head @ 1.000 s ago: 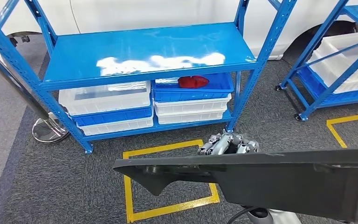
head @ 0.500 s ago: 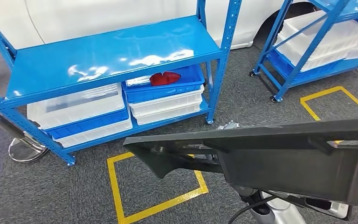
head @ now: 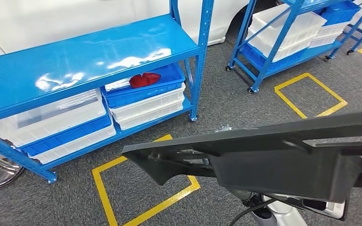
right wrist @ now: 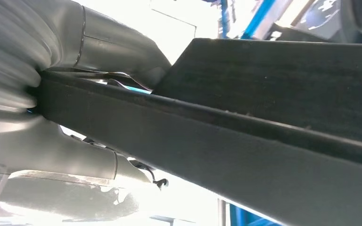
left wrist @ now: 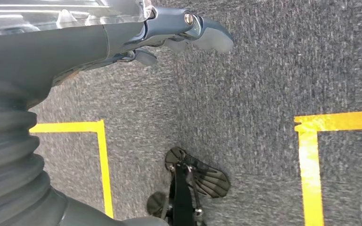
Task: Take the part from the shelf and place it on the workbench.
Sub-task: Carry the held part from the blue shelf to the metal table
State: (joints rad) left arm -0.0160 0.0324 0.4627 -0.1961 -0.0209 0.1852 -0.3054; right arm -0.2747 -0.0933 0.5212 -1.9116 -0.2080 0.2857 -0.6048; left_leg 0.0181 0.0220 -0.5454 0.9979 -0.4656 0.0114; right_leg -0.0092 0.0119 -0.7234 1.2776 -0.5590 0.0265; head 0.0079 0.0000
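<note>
A long dark grey part [head: 273, 160] stretches across the lower right of the head view, held up in front of me above the carpet. In the right wrist view the same part [right wrist: 264, 141] runs between the thumb and fingers of my right hand [right wrist: 103, 47], which grips it. A pale bit of that hand [head: 225, 127] peeks over the part's far edge. My left hand [left wrist: 179, 28] hangs over the carpet; its fingers are open and it holds nothing.
The blue shelf [head: 89, 56] stands at the left, with white and blue bins below and a red piece [head: 144, 79] in a blue bin [head: 172, 81]. A second blue rack [head: 264, 47] is at the far right. Yellow tape squares [head: 102, 188] [head: 311, 94] mark the carpet.
The whole picture has slid left, so the camera has turned right: the shelf sits further left and the second rack has come in. The part stays in front of me.
</note>
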